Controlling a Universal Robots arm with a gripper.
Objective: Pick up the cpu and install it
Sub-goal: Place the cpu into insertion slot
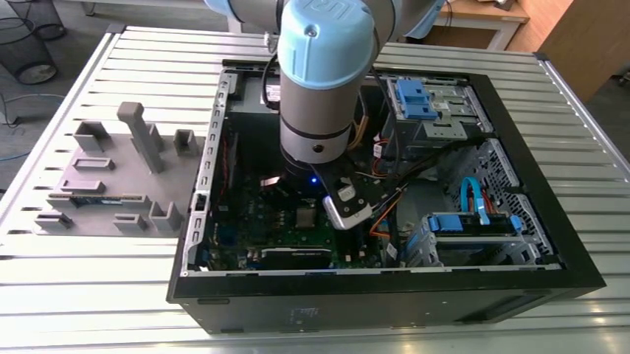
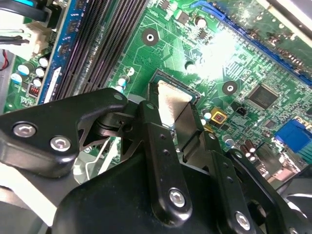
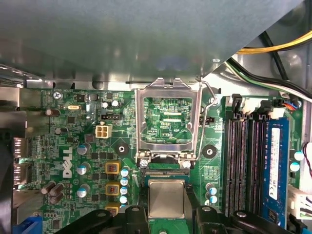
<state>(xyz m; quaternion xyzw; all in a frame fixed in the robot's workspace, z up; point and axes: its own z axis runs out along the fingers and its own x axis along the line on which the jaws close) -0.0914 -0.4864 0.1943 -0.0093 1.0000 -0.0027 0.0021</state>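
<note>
Jaws clamped on cpu, chip sits betw. them, flat, right over mobo socket.

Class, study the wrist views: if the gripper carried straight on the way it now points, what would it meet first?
The cpu, directly ahead of the gripper, which points down at the motherboard. Depth is unclear: I cannot tell whether they touch or a gap remains.

Your bench: slatted metal table. On it, 1 open black computer case; beside it, at the exterior view's left, 1 grey fixture tray, apparently plastic, with upright blocks
</note>
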